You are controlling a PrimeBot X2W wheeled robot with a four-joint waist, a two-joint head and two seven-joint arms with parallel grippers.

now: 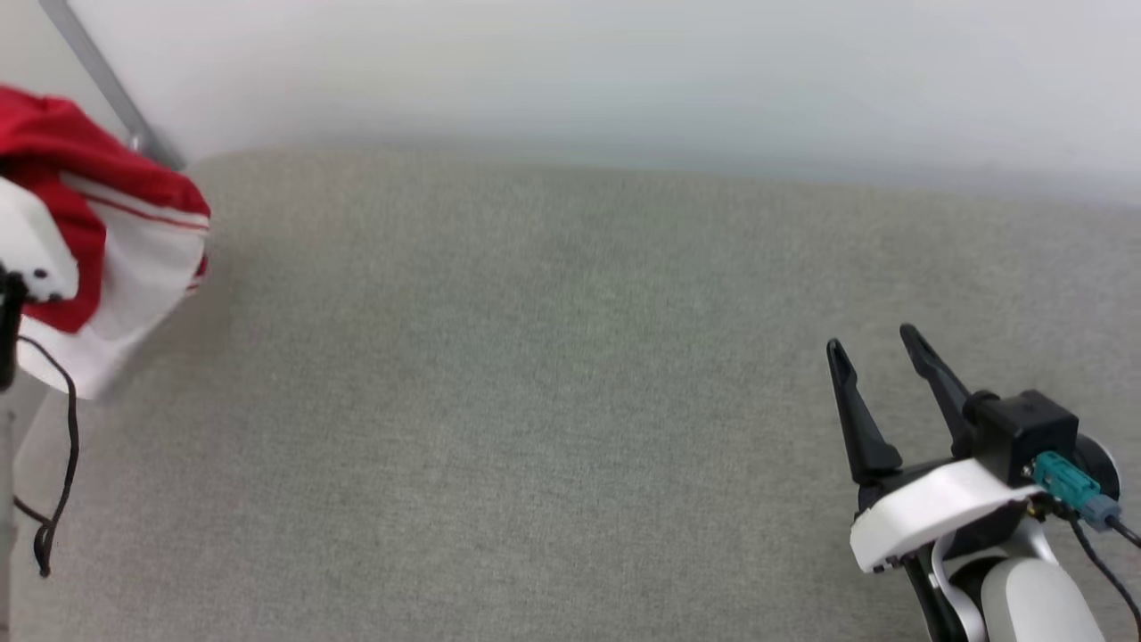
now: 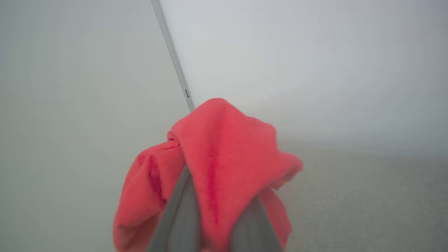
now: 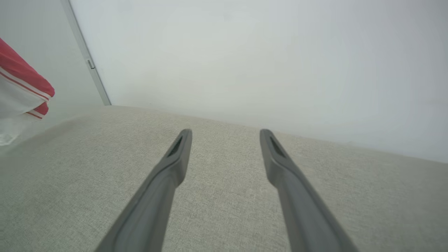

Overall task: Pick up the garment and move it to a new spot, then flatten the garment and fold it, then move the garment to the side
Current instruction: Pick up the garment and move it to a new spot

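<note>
The garment [image 1: 98, 232], red with a white striped-trim sleeve, hangs bunched at the far left of the head view, lifted off the grey fabric surface [image 1: 553, 401]. In the left wrist view my left gripper [image 2: 215, 210] is shut on a fold of the red garment [image 2: 224, 154], which drapes over both fingers. The garment's sleeve [image 3: 21, 91] also shows at the left edge of the right wrist view. My right gripper [image 1: 878, 343] stands open at the lower right, above the bare surface, with nothing between its fingers [image 3: 175, 157].
A pale wall [image 1: 624, 71] rises behind the grey surface, with a thin metal strip [image 1: 111, 85] slanting down it at the left. A black cable [image 1: 62, 464] dangles from my left arm at the left edge.
</note>
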